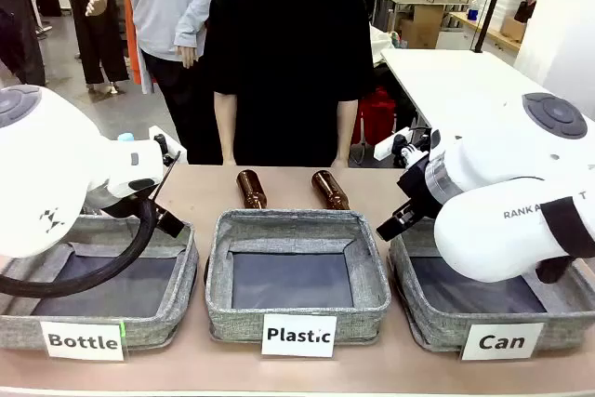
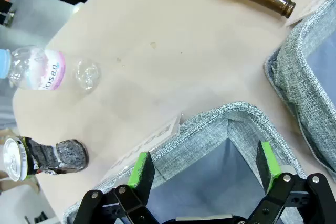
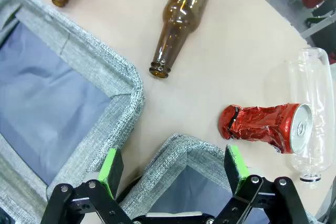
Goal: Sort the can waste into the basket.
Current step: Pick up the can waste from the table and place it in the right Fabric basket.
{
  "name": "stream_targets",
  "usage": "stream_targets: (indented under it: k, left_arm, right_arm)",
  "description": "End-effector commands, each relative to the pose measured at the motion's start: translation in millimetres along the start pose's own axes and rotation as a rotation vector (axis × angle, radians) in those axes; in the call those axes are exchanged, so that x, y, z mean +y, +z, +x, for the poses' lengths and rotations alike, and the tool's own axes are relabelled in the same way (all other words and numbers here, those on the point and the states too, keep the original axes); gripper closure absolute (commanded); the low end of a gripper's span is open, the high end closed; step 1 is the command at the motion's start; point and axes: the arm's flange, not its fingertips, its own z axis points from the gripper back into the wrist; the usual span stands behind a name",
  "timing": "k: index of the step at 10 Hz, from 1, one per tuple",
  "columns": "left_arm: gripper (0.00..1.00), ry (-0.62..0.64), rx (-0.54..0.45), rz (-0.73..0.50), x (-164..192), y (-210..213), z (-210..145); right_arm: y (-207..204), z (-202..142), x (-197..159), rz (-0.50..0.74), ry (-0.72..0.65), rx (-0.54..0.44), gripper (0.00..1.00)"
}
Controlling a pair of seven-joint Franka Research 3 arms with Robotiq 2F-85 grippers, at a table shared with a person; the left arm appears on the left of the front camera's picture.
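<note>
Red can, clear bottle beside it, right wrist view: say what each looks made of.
Red can: thin metal, probably aluminium, with glossy red paint and a bare silver end; it holds sharp crumples. Clear bottle: likely thin plastic, transparent and glossy; the table shows through it, with soft highlights.

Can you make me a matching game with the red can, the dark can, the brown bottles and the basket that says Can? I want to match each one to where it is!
Things:
1. red can
2. dark can
3. brown glass bottles
4. basket labelled "Can"

Places:
A. at the right end of the basket row
B. on the table beside a clear bottle with a pink label
C. on the table beyond the basket labelled "Plastic"
D. on the table beside a plain clear bottle

Pairs: 1-D, 2-B, 3-C, 4-A.
</note>
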Motion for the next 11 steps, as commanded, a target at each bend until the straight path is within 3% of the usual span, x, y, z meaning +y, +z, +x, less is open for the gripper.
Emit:
stream_targets:
  k: [1, 11]
  left_arm:
    - [0.0, 0.0, 0.0, 0.0, 0.0, 0.2, 0.0]
    - [0.0, 0.0, 0.0, 0.0, 0.0, 0.2, 0.0]
  right_arm:
    - [0.0, 0.0, 0.0, 0.0, 0.0, 0.0, 0.0]
    - [0.0, 0.0, 0.0, 0.0, 0.0, 0.0, 0.0]
